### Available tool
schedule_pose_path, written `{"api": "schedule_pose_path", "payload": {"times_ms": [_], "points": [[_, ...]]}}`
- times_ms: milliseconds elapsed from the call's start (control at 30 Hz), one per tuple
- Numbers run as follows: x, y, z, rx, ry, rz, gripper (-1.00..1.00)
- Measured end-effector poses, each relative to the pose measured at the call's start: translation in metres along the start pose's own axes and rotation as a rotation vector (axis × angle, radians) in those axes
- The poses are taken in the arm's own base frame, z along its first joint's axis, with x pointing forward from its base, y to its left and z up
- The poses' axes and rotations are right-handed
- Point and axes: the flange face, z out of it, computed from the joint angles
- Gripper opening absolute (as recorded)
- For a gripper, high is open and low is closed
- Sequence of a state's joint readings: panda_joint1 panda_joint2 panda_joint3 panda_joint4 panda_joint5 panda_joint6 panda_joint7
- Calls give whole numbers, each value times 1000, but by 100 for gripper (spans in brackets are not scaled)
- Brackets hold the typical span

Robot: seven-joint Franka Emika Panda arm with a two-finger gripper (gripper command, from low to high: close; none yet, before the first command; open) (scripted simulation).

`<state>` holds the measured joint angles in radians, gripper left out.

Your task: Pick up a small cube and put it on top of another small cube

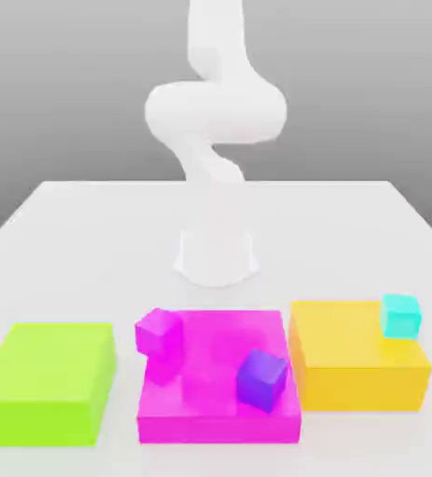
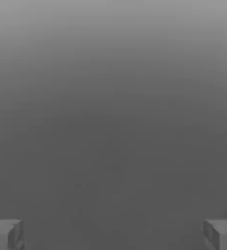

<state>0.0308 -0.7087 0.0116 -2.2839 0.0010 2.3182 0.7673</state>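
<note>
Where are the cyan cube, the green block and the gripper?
Cyan cube (image 1: pixel 399 317): exterior view, front face.
Green block (image 1: pixel 54 361): exterior view, top face.
Gripper (image 2: pixel 113 235): hand view, midway between the open fingertips.

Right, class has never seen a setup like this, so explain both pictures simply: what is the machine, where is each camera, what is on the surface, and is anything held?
The machine is a white robot arm standing on a pale table. One picture comes from a camera off the arm that sees the whole scene. The other comes from a camera on the robot's hand, where the two fingers of its gripper stand wide apart with nothing between them.

On the table are three large blocks: green, pink and orange. A small purple-blue cube and a small pink cube appear at the big pink block, and a small turquoise cube at the orange one. Nothing is held.
</note>
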Motion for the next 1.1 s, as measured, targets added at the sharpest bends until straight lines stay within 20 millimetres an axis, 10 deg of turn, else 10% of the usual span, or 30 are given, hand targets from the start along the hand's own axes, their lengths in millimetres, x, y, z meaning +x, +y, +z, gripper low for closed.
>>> {"api": "schedule_pose_path", "payload": {"times_ms": [500,767,1100], "points": [[-119,-84,232,-114,-341,-425,0],[-239,-97,337,-153,-525,-668,0],[-405,-59,443,-196,-738,-938,0]]}}
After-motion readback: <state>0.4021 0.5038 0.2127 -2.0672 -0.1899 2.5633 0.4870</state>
